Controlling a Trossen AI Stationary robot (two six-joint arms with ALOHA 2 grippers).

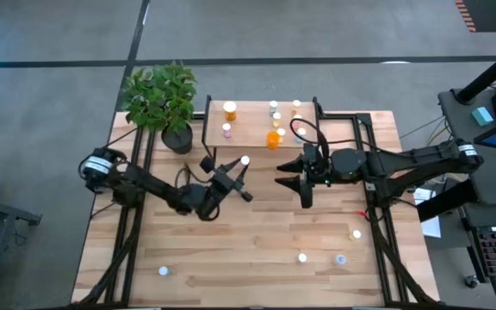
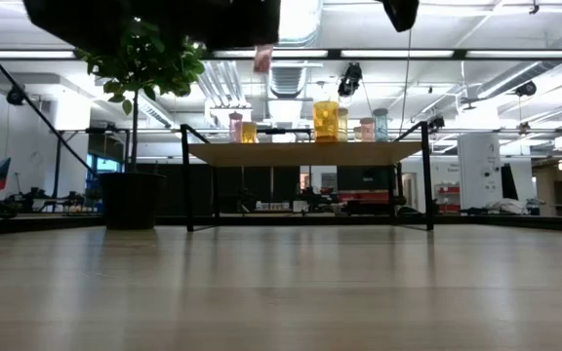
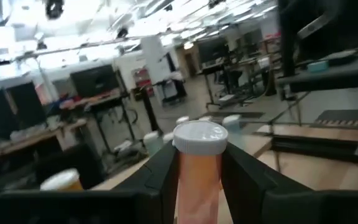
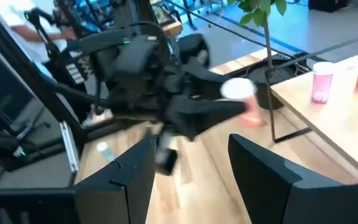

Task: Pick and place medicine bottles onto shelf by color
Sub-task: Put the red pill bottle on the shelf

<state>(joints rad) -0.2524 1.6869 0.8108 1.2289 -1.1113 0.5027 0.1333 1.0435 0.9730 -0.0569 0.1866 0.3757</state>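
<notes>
Wood grain runs in pale planks across the large tabletop [image 1: 257, 232], framed by thin black metal rails. Toward its far edge stands the small low shelf [image 1: 252, 129], a light wooden top on slim black legs. On that top sit several small cylindrical medicine bottles with pale caps: a pink-tinted bottle [image 1: 226, 131] and a wide orange bottle [image 1: 230, 109] toward the end nearest the plant, another orange bottle [image 1: 273, 139] nearer the middle, and a few more by the other end whose tints are hard to tell. A leafy green plant in a dark round pot [image 1: 176, 138] stands on the table just beside the shelf. Four loose bottles lie well apart along the table's near part, among them a white-capped one [image 1: 164, 270] near the left corner.

The left gripper [image 1: 238, 172] hangs above the table in front of the shelf, its two dark fingers [image 3: 163, 177] clamped on a pinkish-orange translucent bottle with a smooth white cap [image 3: 199, 163]; the bottle stands upright between them, cap rising clear of the fingertips. The right gripper [image 1: 293, 175] hovers close by, facing the left one, with its fingers [image 4: 253, 171] spread apart around nothing.
</notes>
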